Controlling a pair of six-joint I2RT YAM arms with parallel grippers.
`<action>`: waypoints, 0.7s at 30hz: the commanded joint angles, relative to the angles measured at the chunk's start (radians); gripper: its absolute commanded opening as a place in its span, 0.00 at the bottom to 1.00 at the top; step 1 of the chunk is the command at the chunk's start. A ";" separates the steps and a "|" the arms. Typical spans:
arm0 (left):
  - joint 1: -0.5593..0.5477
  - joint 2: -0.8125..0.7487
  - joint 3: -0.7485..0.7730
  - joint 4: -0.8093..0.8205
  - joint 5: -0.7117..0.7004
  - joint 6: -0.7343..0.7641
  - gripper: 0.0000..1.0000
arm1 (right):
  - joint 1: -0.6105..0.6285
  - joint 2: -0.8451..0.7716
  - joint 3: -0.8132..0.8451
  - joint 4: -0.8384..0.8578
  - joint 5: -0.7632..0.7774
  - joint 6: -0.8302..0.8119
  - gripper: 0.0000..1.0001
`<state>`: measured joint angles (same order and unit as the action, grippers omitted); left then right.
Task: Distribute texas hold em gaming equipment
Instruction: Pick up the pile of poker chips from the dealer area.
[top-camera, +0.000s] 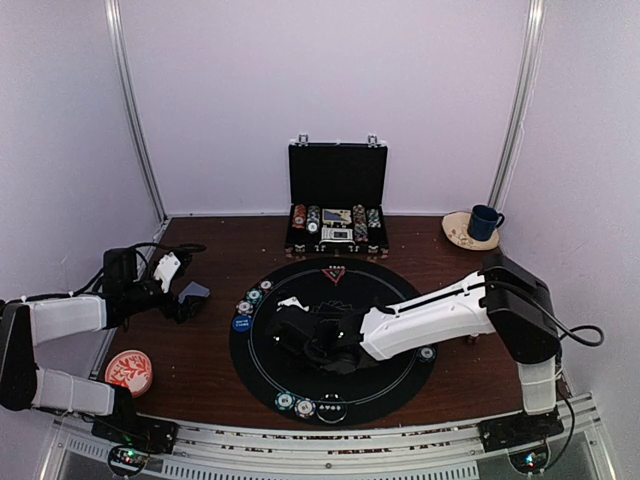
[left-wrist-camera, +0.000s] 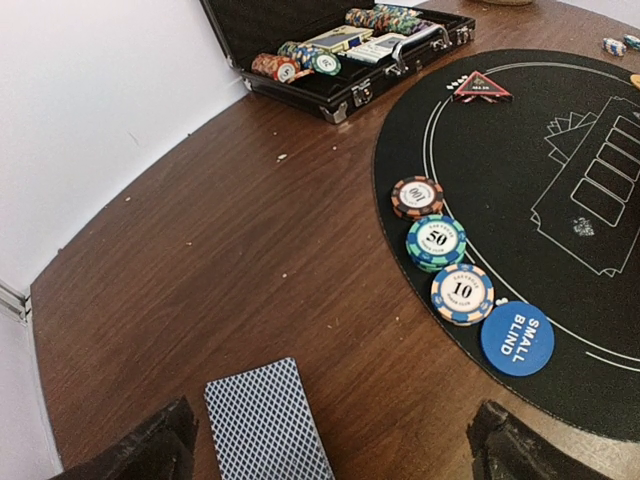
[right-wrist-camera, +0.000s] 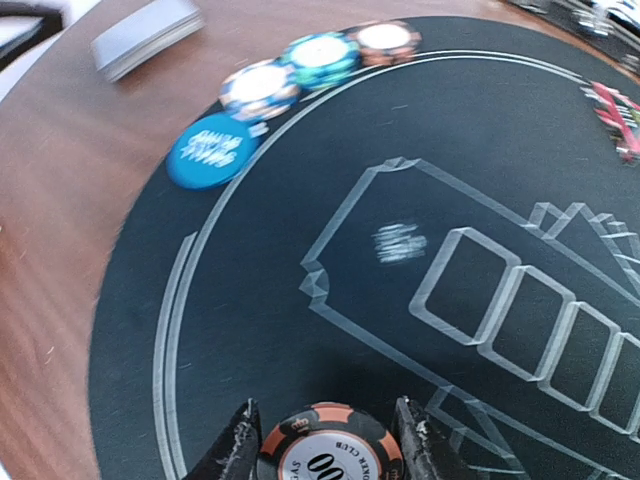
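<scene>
My right gripper (right-wrist-camera: 326, 425) is shut on a black-and-orange poker chip (right-wrist-camera: 330, 455), held low over the black round mat (right-wrist-camera: 300, 330); in the top view it (top-camera: 290, 330) is over the mat's left half. My left gripper (left-wrist-camera: 330, 455) is open. A grey-blue-backed card deck (left-wrist-camera: 265, 420) lies on the wood between its fingers, nearer the left one. At the mat's left rim lie three chips (left-wrist-camera: 417, 196) (left-wrist-camera: 436, 240) (left-wrist-camera: 462, 293) and a blue small-blind button (left-wrist-camera: 517, 338). A red triangle marker (left-wrist-camera: 481, 87) sits at the mat's far edge.
An open black briefcase (top-camera: 337, 200) with rows of chips stands at the back. A red-and-white dish (top-camera: 128, 370) lies front left, a blue mug (top-camera: 485, 222) on a saucer back right. More chips (top-camera: 305, 407) sit at the mat's near rim, one (top-camera: 427, 352) at its right.
</scene>
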<state>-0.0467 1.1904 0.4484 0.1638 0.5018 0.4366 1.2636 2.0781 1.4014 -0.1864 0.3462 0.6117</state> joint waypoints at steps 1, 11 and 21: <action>-0.002 0.006 0.007 0.043 0.001 0.011 0.98 | 0.024 0.031 0.034 0.045 -0.057 -0.066 0.30; -0.002 0.006 0.007 0.043 -0.001 0.011 0.98 | 0.073 0.075 0.063 0.062 -0.145 -0.145 0.30; -0.002 0.007 0.007 0.043 -0.002 0.011 0.98 | 0.107 0.092 0.068 0.069 -0.212 -0.185 0.30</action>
<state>-0.0467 1.1904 0.4484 0.1638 0.5007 0.4366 1.3537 2.1521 1.4429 -0.1371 0.1635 0.4572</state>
